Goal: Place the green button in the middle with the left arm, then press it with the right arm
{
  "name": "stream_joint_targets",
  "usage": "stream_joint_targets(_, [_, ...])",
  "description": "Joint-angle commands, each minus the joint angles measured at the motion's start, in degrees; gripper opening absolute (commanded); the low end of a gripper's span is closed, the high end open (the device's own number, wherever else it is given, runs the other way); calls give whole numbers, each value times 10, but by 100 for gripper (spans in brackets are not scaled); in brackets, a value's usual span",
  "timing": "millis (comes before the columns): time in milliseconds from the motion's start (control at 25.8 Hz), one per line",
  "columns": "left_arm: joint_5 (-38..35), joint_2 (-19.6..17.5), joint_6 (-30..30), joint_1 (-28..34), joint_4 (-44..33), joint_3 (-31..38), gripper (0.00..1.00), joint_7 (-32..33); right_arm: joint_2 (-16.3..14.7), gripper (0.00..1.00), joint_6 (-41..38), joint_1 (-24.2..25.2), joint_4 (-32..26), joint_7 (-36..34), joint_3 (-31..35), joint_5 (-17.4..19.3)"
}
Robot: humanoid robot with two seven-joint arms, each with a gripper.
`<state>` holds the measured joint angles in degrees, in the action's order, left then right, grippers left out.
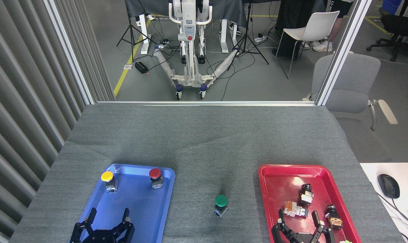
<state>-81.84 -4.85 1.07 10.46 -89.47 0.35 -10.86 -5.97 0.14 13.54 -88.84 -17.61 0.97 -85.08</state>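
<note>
At the near edge, the black left gripper [108, 215] hangs over the blue plastic tray [136, 206], fingers spread, empty. The black right gripper [299, 218] over the red plastic tray [278, 182] likewise gapes, holding nothing. Between the trays, the dome-capped green button [221, 205] stands upright on the grey cloth-covered bench [197, 141].

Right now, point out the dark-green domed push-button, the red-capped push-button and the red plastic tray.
dark-green domed push-button [221, 200], head view, on its round cap.
red-capped push-button [154, 173], head view, on its red cap.
red plastic tray [264, 189], head view, on its left rim.
</note>
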Motion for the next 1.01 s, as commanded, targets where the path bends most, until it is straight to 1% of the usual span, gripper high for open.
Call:
stream_joint_targets(0, [0,0,0,0,0,0,100,0,0,100,1,3,0,31,10,0])
stream_joint_targets(116, [0,0,0,0,0,0,100,0,1,100,0,4,-1,52,10,0])
stream_joint_targets(968, [0,0,1,0,0,-1,100,0,1,100,-8,9,-6,52,11,0])
